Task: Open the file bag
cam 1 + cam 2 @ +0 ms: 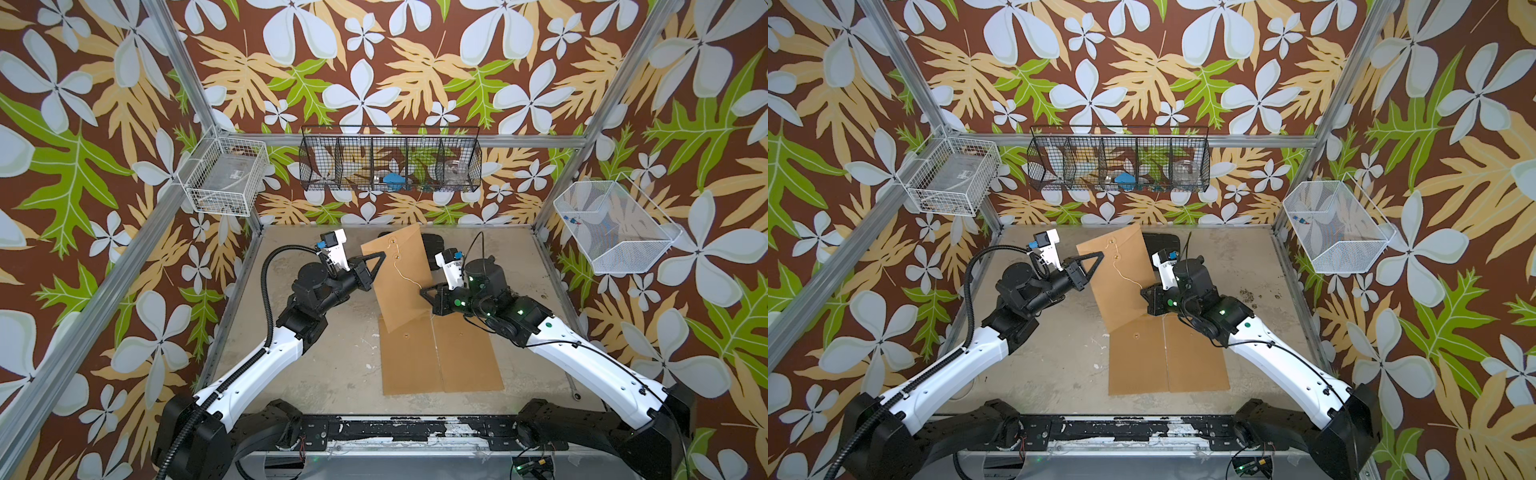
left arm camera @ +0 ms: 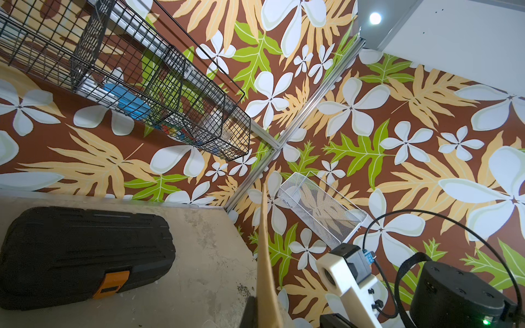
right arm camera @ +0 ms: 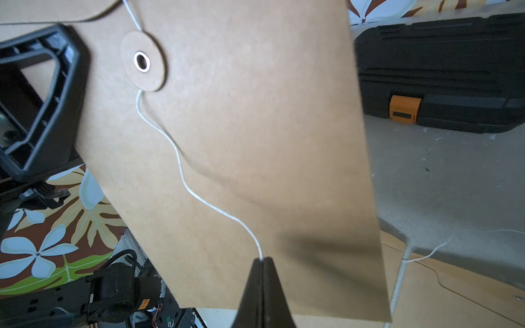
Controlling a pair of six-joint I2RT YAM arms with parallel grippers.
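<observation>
We hold the brown kraft paper file bag (image 1: 405, 286) raised over mid-table, left gripper (image 1: 381, 257) clamped on its left edge, right gripper (image 3: 262, 259) pinching the thin white tie string (image 3: 184, 181), seemingly unwound from the lower disc (image 3: 143, 61); the flap (image 1: 399, 236) is not yet lifted.

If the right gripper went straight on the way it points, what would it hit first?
Probably the file bag: the right gripper, jaws shut on the string, points at the bag's raised brown face. How near it is, the pictures don't settle.
</observation>
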